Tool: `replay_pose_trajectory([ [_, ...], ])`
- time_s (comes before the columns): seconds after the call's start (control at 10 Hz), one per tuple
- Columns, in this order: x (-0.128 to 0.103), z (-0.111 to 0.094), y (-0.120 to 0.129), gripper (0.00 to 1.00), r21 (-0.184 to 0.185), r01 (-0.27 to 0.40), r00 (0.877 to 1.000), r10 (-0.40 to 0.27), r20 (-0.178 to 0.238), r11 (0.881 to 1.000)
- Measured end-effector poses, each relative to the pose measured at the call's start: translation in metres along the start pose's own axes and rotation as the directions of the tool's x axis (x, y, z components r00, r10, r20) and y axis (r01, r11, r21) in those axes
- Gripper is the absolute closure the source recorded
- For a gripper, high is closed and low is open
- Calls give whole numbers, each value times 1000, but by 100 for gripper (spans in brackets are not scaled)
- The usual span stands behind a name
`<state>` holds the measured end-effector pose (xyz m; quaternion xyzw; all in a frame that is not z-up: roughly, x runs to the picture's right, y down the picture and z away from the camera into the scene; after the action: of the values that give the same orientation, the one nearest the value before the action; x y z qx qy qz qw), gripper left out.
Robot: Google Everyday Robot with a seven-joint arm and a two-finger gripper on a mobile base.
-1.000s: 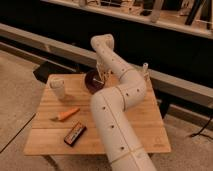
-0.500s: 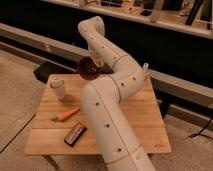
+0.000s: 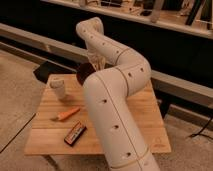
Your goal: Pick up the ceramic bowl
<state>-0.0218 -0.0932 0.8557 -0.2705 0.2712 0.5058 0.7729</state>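
Lifted since a second ago, the ceramic bowl [image 3: 84,73] now hangs tilted above the wooden table [image 3: 145,115], clamped in the gripper [image 3: 93,64] behind the white arm [image 3: 112,115]. From left: pale cup [image 3: 58,88], orange carrot [image 3: 68,114], dark snack bar [image 3: 75,133], its lettering unreadable.

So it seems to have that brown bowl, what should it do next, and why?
Probably keep lowering it a little towards the table. The tool is shut on the ceramic bowl, which hangs tilted above the wooden table, near the pale cup, so a slow descent seems safest.
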Motion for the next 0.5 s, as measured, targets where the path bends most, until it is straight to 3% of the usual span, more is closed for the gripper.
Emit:
replay_pose_trajectory([
  [0.5,9,10,0,100,-35,7,999,-9,-48,999],
])
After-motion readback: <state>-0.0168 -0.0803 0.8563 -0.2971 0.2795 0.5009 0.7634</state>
